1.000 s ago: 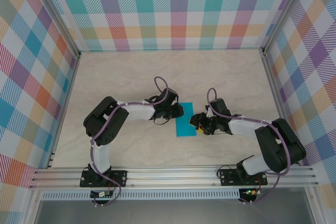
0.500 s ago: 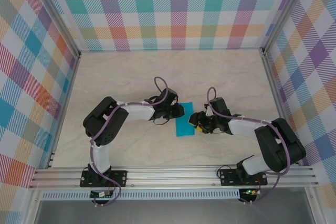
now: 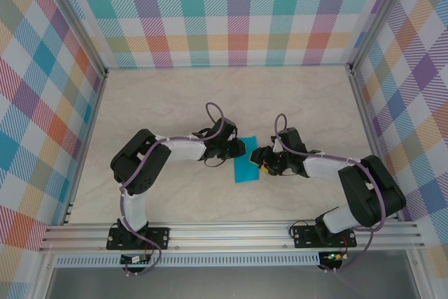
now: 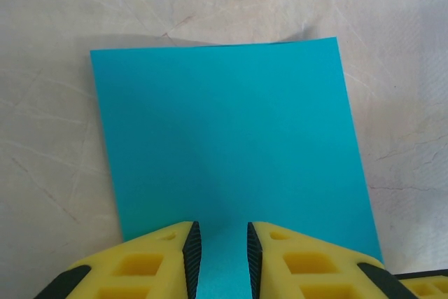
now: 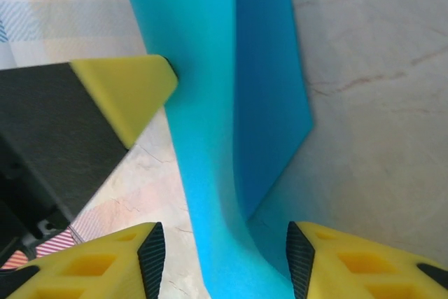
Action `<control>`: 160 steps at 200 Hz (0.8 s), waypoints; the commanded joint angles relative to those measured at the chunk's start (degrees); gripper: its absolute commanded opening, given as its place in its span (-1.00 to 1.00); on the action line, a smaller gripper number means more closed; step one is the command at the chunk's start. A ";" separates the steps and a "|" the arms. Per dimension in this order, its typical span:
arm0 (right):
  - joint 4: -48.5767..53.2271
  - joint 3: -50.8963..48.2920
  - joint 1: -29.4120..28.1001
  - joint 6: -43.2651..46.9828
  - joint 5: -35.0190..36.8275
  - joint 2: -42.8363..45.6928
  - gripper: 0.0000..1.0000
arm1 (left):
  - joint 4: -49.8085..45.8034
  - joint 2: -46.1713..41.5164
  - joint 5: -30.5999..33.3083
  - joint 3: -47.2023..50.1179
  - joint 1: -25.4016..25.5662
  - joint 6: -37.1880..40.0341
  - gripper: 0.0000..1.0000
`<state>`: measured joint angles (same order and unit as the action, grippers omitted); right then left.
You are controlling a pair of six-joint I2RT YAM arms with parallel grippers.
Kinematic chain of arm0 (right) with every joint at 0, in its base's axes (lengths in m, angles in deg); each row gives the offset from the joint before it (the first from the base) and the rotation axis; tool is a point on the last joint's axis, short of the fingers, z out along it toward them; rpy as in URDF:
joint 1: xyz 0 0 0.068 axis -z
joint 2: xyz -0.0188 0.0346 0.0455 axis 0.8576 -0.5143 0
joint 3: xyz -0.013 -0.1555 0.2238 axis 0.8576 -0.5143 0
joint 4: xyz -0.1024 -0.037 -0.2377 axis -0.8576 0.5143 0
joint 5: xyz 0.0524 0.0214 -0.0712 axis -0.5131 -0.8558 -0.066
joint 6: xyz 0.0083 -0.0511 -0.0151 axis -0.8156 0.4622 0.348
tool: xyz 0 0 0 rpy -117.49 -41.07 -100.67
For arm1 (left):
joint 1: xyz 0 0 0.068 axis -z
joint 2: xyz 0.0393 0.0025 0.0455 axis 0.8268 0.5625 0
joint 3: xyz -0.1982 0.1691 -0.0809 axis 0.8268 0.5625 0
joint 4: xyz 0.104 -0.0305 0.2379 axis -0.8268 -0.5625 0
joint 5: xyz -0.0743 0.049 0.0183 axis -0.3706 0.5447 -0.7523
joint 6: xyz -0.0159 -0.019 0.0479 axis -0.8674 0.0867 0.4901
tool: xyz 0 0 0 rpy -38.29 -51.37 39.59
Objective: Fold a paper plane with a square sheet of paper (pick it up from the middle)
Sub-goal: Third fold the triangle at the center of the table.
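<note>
The teal-blue square sheet of paper [image 3: 244,171] lies mid-table between the two grippers. In the left wrist view the paper [image 4: 231,138] is flat, and my left gripper [image 4: 219,246] rests over its near edge, jaws a narrow gap apart with paper showing between them. In the top view the left gripper [image 3: 240,149] is at the sheet's upper left. My right gripper [image 3: 260,159] is at its right edge. In the right wrist view the paper [image 5: 210,103] curves up, one darker flap standing. The right gripper [image 5: 224,250] is half open and straddles it. The left gripper's yellow fingertip [image 5: 129,92] is over the sheet's edge.
The table [image 3: 175,96] is pale marble-patterned, boxed in by plaid walls with aluminium posts [image 3: 357,96]. A metal rail [image 3: 231,232] runs along the near edge by the arm bases. Bare tabletop lies behind the grippers and to both sides.
My right gripper has shifted a little left, further over the paper's right edge and nearer the left gripper. The left arm has not visibly moved.
</note>
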<state>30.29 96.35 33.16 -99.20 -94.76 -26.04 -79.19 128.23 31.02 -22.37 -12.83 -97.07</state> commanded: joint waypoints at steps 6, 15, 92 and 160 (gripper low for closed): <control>1.62 2.55 -0.04 2.60 -0.53 -1.46 -0.02 | -6.50 -1.22 0.25 1.06 -0.24 1.60 -0.44; 1.74 2.68 -0.04 2.60 -0.37 -1.64 -0.02 | -6.82 -1.42 0.36 1.21 -0.24 1.66 -0.44; 2.85 3.84 0.50 1.85 -0.35 -5.36 -0.52 | -5.24 -6.94 0.83 4.07 0.03 3.00 -0.33; -1.88 2.73 0.49 -0.83 -3.67 -6.41 -0.78 | -5.73 -20.82 7.13 12.25 6.12 9.58 -0.09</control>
<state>30.21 98.93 33.47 -99.11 -96.81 -32.53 -83.49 112.51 34.06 -12.68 -10.82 -91.80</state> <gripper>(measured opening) 0.111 0.424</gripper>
